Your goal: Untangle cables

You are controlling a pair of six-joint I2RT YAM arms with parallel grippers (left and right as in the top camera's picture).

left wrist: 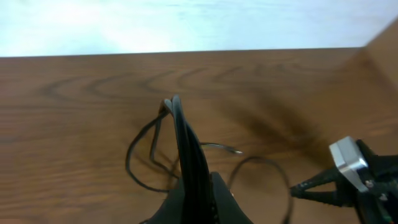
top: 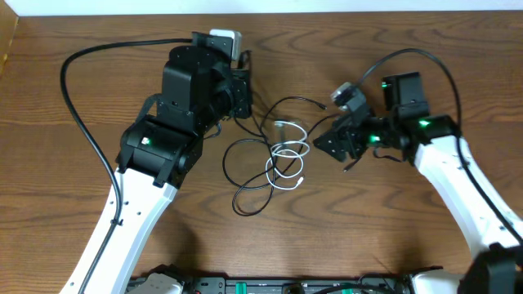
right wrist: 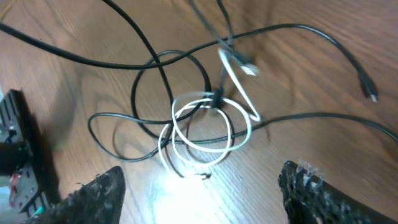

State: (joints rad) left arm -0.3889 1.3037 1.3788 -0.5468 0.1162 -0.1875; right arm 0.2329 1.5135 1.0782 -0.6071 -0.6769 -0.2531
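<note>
The cables lie in a loose tangle on the wooden table: a white cable (top: 286,159) coiled in rings, with thin black cables (top: 245,175) looped through and around it. My left gripper (top: 248,110) is just left of the tangle. In the left wrist view its jaws (left wrist: 173,102) are pressed together with a black cable (left wrist: 140,155) pinched at the tips. My right gripper (top: 335,151) hangs at the tangle's right side. Seen from the right wrist, it (right wrist: 202,193) stands wide open and empty, just short of the white cable (right wrist: 244,65) and a black cable (right wrist: 298,27).
The table's far edge meets a white wall (left wrist: 186,25). Thick black arm cables arc over the table at the left (top: 78,114) and right (top: 433,61). The right gripper (left wrist: 348,180) shows low at the right of the left wrist view.
</note>
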